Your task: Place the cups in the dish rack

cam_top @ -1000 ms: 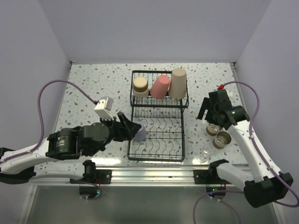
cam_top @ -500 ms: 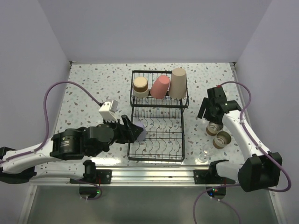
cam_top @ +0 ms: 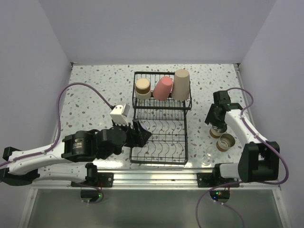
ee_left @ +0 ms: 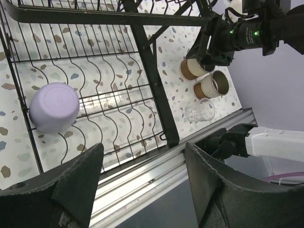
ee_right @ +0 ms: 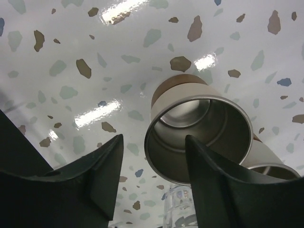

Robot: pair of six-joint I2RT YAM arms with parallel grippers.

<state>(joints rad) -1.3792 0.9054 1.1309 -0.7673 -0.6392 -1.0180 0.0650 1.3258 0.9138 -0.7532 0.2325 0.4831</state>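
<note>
Speckled tabletop (cam_top: 95, 85): right end effector (ee_right: 154, 140) has narrowed around tan cup (ee_right: 199, 128), maybe ungripped; left end effector (ee_left: 142, 152) open, empty, lavender cup (ee_left: 53, 107) in dish rack (ee_left: 152, 90).

No writing, brand, number or sign can be read on the cups (cam_top: 163, 88), the dish rack (ee_left: 151, 83), the arms (cam_top: 90, 145) or the table (cam_top: 95, 90).

black wire dish rack (cam_top: 159, 121). small round lavender cup (ee_left: 53, 107), pale purple all over. plain pink plastic cup (cam_top: 163, 88) and tall beige cup (cam_top: 181, 84). short tan-brown cup (ee_right: 171, 102): brown base, cream wall, silvery inside. white tabletop (cam_top: 95, 90) flecked brown, grey-green and blue.
</note>
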